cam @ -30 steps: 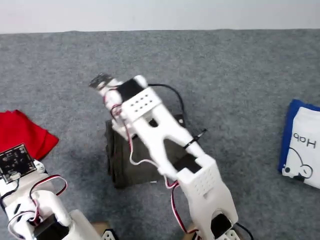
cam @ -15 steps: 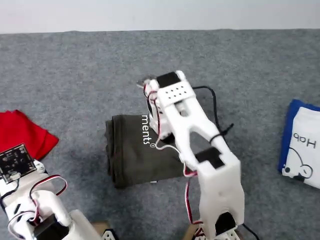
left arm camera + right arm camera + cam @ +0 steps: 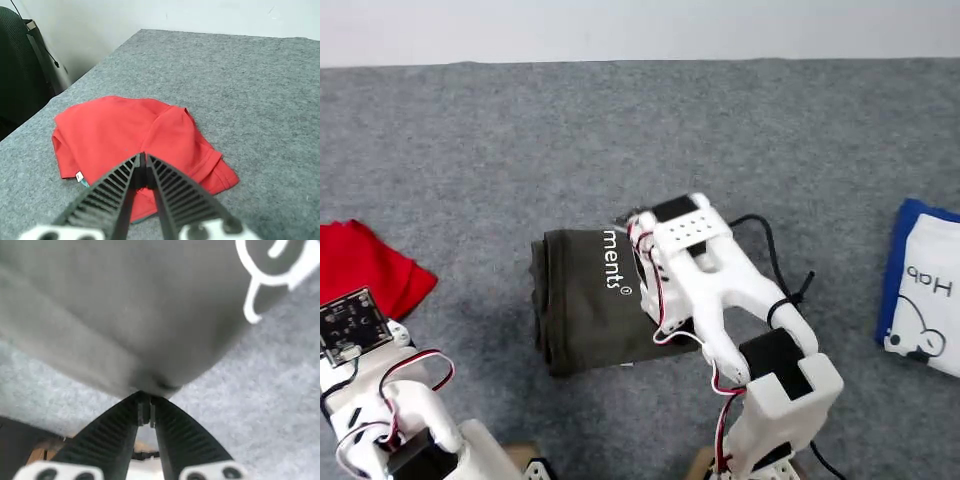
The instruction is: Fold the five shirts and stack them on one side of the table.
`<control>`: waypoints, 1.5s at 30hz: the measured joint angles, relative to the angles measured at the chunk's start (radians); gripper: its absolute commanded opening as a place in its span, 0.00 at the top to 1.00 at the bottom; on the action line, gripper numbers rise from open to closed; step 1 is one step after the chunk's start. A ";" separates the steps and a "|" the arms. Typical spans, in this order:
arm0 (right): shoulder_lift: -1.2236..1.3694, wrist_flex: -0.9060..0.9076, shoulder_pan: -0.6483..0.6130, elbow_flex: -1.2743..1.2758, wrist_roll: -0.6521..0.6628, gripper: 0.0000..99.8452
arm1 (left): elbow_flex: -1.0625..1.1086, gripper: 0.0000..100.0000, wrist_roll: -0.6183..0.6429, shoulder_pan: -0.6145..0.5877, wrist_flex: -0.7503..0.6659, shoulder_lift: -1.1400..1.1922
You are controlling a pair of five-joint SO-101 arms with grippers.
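A dark olive shirt [image 3: 585, 300] lies folded in the middle of the grey table [image 3: 770, 130], white print on top. My right arm [image 3: 720, 290] is drawn back over its right part. My right gripper [image 3: 145, 401] is shut, its tips at a corner of that olive shirt [image 3: 125, 305]; I cannot tell if they pinch cloth. A red shirt [image 3: 365, 265] lies loosely folded at the left edge. My left gripper [image 3: 145, 161] is shut and empty, hovering just short of the red shirt [image 3: 130, 130]. A blue shirt with a white printed panel [image 3: 925, 290] lies folded at the right edge.
The left arm's base and wrist board [image 3: 360, 330] sit at the front left corner. Bare grey felt stretches across the far half of the table. A dark chair [image 3: 20, 65] stands beyond the table's edge near the red shirt.
My right arm has swung from the far left of the olive shirt to the right and pulled back toward its base. The shirt's print came into sight. The left arm kept still.
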 measured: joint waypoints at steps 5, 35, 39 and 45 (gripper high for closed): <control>0.068 -0.072 -0.002 0.015 0.000 0.99 | 0.000 0.99 0.000 0.000 0.000 0.000; 0.470 0.012 0.167 -0.792 -0.101 0.77 | 0.000 0.99 0.000 0.000 0.000 0.000; 0.526 0.012 0.155 -0.819 -0.103 0.77 | 0.000 0.99 0.000 0.000 0.000 0.000; 0.569 0.014 0.121 -0.819 -0.103 0.84 | 0.000 0.99 0.000 0.000 0.000 0.000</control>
